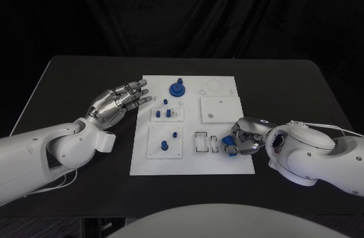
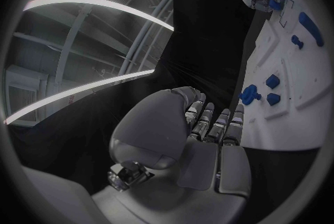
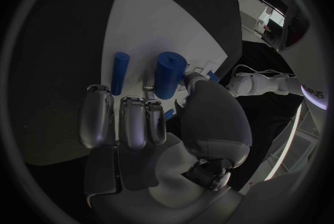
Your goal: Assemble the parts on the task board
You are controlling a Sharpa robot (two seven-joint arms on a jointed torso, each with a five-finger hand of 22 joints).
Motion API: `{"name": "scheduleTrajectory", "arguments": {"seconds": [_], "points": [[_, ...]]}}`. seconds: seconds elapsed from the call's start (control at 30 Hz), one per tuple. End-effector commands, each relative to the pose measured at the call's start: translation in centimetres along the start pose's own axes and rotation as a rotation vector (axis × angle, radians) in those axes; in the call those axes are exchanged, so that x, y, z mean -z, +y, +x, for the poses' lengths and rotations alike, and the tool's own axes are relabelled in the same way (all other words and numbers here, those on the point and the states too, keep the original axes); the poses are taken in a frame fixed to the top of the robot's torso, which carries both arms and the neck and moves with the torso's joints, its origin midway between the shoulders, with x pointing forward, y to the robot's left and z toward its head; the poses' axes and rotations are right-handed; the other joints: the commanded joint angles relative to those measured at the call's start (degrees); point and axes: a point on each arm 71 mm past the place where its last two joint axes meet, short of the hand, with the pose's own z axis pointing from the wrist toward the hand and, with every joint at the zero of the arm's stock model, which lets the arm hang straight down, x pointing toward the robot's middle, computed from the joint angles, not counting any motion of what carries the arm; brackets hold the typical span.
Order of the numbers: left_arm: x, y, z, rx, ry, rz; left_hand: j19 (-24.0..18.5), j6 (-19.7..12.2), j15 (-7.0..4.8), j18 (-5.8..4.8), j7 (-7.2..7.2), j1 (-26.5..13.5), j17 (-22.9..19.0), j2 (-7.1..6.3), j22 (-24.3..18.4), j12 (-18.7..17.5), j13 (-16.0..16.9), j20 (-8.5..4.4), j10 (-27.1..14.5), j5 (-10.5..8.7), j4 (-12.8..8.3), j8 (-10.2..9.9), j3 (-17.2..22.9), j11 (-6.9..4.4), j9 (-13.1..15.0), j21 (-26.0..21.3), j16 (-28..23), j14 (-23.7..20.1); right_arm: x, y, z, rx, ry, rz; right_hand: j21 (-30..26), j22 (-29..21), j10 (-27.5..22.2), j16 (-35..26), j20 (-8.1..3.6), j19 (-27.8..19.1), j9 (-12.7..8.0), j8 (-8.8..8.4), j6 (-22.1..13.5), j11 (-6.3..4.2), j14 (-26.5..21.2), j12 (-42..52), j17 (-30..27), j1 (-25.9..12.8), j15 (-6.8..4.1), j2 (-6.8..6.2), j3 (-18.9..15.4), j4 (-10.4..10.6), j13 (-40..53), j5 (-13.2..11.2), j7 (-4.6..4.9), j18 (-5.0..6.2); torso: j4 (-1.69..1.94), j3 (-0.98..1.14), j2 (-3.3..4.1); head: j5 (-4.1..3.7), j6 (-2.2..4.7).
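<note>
Head view: white rectangular plastic task board (image 1: 193,159) at table centre. Right silver hand (image 1: 241,140) at its 4 o'clock, fingers curled round a blue cylindrical part (image 1: 228,141). Left silver hand (image 1: 120,102) at 10 o'clock, spread, holding nothing.

Left wrist view: blue gear-shaped part (image 2: 249,92) seated on board.

Right wrist view: cylinder pinched at its side; thinner blue peg (image 3: 120,72) just beside. Risk: a tilted insertion jams, or fingers knock the peg.

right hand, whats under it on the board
The right hand holds a blue part above the task board; a thinner blue cylinder lies beside. The board beneath its fingers is hidden.
</note>
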Motion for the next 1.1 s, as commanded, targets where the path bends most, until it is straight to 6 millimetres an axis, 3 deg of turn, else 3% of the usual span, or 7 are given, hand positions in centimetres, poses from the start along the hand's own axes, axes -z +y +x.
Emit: {"name": "scheduleTrajectory", "arguments": {"seconds": [0.03,0.17,0.37,0.47,0.67,0.83,1.1], "points": [[-0.1,0.0,0.3,0.015,0.014,0.006,0.33,0.37,-0.05,-0.38,0.65,0.04,0.09,-0.64,0.05,0.18,0.06,-0.06,0.19,0.24,-0.01,0.4,0.41,0.18,0.09,0.27,0.23,0.27,0.3,0.8,-0.1,-0.123,-0.004,-0.031,0.19,10.77,5.97,0.22,-0.51,2.34,0.49,-0.15,1.06,-0.27,4.01,0.31,4.04,-0.8,-0.29,0.78,3.09,-2.9,15.09,-3.32,-0.92,-0.75,-0.05,0.05,0.05,0.07,-0.01],[-0.1,0.1,0.3,0.015,0.015,0.005,0.33,0.37,-0.05,-0.38,0.65,0.04,0.09,-0.64,0.05,0.18,0.06,-0.06,0.19,0.24,-0.01,0.4,0.41,0.18,0.09,0.27,0.23,0.27,0.4,1.5,-0.1,-0.173,0.001,-0.051,0.09,10.73,5.97,0.2,-0.51,2.3,0.85,-0.18,1.26,-0.29,4.0,0.31,3.99,-0.98,-0.3,1.1,3.16,-2.93,15.09,-4.41,-0.97,-0.71,-0.02,0.06,0.03,0.13,-0.01],[-0.1,0.0,0.3,0.015,0.014,0.005,0.36,0.45,-0.03,-0.37,0.7,0.03,0.11,-0.66,0.06,0.23,0.06,-0.06,0.24,0.23,-0.01,0.41,0.46,0.23,0.11,0.28,0.28,0.33,0.2,2.1,-0.3,-0.224,-0.011,-0.075,0.02,10.7,5.97,0.21,-0.54,2.28,1.23,0.02,1.54,-0.35,4.0,0.31,3.99,-1.0,-0.34,1.45,3.3,-2.98,15.09,-4.75,-1.06,-0.69,0.18,-0.16,-0.1,0.2,-0.01],[-0.1,0.0,0.3,0.015,0.014,0.004,0.36,0.45,-0.03,-0.37,0.7,0.03,0.11,-0.66,0.06,0.23,0.06,-0.06,0.24,0.23,-0.01,0.41,0.46,0.23,0.11,0.28,0.28,0.33,0.0,2.4,-0.4,-0.239,-0.019,-0.085,-0.07,10.67,5.97,0.13,-0.56,2.25,1.59,0.18,1.62,-0.39,3.97,0.31,3.8,-1.17,-0.38,1.66,3.31,-2.95,15.09,-5.27,-1.08,-0.66,0.09,-0.1,-0.03,0.48,-0.01],[-0.1,0.1,0.4,0.016,0.016,0.003,0.36,0.45,-0.03,-0.37,0.7,0.03,0.11,-0.66,0.06,0.23,0.06,-0.06,0.24,0.23,-0.01,0.41,0.46,0.23,0.11,0.28,0.28,0.33,-0.5,2.7,-0.4,-0.255,-0.03,-0.094,-0.4,10.54,5.97,-0.08,-0.58,2.12,2.96,0.19,1.29,-0.38,3.89,0.31,3.35,-2.33,-0.39,2.18,2.93,-2.82,15.09,-8.52,-1.05,-0.58,0.24,-0.17,-0.06,0.37,-0.01],[-0.2,0.1,0.4,0.017,0.018,0.002,0.42,0.45,-0.01,-0.36,0.73,0.01,0.11,-0.68,0.1,0.22,0.06,-0.06,0.26,0.23,-0.01,0.41,0.5,0.27,0.11,0.3,0.31,0.35,-1.0,2.9,-0.4,-0.258,-0.026,-0.094,-0.69,10.44,5.97,-0.32,-0.48,2.0,3.97,-0.3,1.1,-0.19,3.8,0.31,2.86,-4.51,-0.24,3.24,2.06,-2.64,15.09,-13.87,-0.84,-0.53,0.15,-0.04,0.01,0.58,-0.01],[-0.3,0.2,0.4,0.017,0.019,0.0,0.47,0.43,0.01,-0.36,0.75,0.01,0.11,-0.69,0.15,0.23,0.06,-0.06,0.27,0.23,0.0,0.41,0.52,0.29,0.11,0.32,0.31,0.35,-1.5,3.3,-0.2,-0.254,-0.012,-0.091,-1.57,10.16,5.97,-0.89,-0.24,1.75,5.19,-1.59,1.13,0.06,3.61,0.31,1.72,-9.67,-0.02,5.26,-0.89,-2.49,15.09,-21.32,-0.57,-0.33,0.06,-0.04,-0.01,0.81,-0.01]]}}
